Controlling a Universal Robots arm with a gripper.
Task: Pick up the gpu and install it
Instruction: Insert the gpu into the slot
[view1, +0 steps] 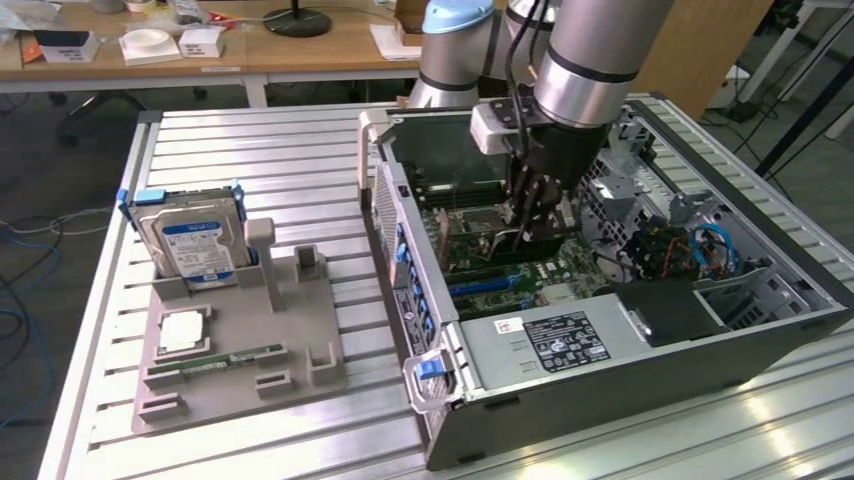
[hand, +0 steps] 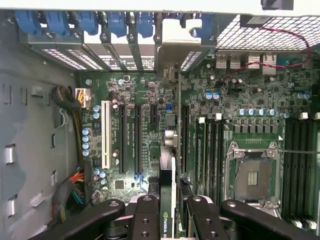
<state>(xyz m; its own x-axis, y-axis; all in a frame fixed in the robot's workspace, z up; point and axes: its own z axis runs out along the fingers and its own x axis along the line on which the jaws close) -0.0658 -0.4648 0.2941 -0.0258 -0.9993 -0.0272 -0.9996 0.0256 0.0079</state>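
Exterior high, oblique; wrist close above; both see motherboard (view1: 541, 268) (hand: 150, 90).

Quick rundown of where stuff sits. The table (view1: 267, 140) carries two things. Toward its edge at the exterior view's left there's the holder tray (view1: 307, 370). The hard drive (view1: 194, 245) stands upright at the tray's far end, the cpu (view1: 183, 330) lies flat just in front of it, and the memory stick (view1: 220, 360) lies nearer the tray's near edge. Toward the table's edge at the exterior view's right, the computer case (view1: 747, 350) lies on its side, uncovered side up. Inside, the motherboard (hand: 145, 90) lies on the bottom and the power supply (view1: 554, 340) sits at the near end. The gripper (hand: 172, 200) reaches down into the case with the gpu (hand: 167, 220) on edge, clamped between its fingers, running parallel to the expansion slots (hand: 122, 137).
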